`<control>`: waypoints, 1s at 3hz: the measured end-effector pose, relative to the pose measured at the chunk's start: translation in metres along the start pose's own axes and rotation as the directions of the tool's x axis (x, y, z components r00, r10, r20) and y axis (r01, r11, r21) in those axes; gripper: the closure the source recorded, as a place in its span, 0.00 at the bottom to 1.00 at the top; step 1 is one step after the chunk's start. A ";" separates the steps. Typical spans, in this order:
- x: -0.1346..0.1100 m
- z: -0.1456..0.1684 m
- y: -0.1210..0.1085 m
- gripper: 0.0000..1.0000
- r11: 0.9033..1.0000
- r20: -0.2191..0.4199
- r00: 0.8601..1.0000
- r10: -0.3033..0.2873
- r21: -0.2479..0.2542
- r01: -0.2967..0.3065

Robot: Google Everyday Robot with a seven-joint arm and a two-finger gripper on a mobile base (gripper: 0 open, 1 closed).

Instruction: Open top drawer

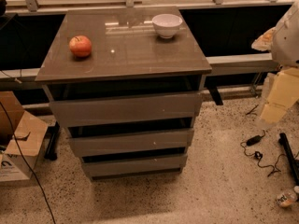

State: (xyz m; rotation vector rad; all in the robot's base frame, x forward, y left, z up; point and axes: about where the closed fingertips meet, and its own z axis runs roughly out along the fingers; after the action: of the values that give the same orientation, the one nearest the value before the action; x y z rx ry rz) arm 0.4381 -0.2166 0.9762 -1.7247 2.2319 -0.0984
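The claw (279,95) hangs at the right edge, well apart from the top drawer (126,108); its fingers are apart. Apple (81,45) and bowl (167,25) sit on the table (126,57).

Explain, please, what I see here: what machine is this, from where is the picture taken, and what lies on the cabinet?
There is one picture, from a camera looking down at the front of a cabinet; its mounting is unknown. The pale shape at the right edge is the robot's arm, and its tool hangs at the lower end, apart from the cabinet. What it holds, if anything, cannot be seen. On the cabinet lie a red apple and a white bowl. Below are three drawers; the top drawer is the largest.
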 end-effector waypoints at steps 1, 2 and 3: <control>0.000 0.000 0.000 0.00 1.000 0.000 1.000 0.000 0.000 0.000; -0.008 0.016 -0.005 0.00 0.999 0.041 0.998 -0.037 0.022 0.036; -0.036 0.057 -0.028 0.00 0.995 0.181 0.979 -0.099 0.048 0.092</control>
State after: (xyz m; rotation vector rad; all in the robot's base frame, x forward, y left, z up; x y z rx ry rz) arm 0.4885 -0.1823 0.9369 -1.7447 2.0037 -0.0053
